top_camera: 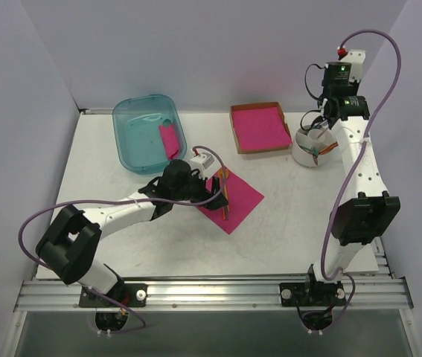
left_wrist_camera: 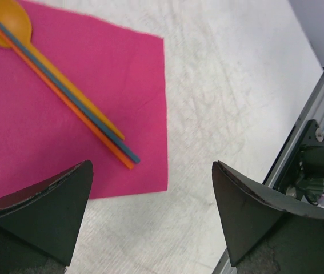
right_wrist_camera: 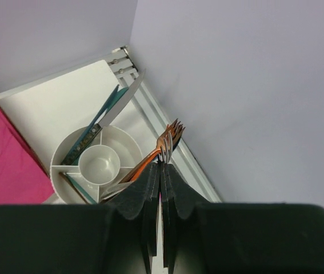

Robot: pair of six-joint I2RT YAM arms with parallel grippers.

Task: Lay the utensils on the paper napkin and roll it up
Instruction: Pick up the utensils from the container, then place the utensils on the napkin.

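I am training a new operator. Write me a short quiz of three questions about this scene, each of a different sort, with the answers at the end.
1. True or false: the left gripper is open and holds nothing.
2. Where does the orange spoon lie? A) in the teal bin B) on the paper napkin C) in the white caddy
3. Fill the gap: the right gripper is ____ (open or shut).
Key: 1 true; 2 B; 3 shut.
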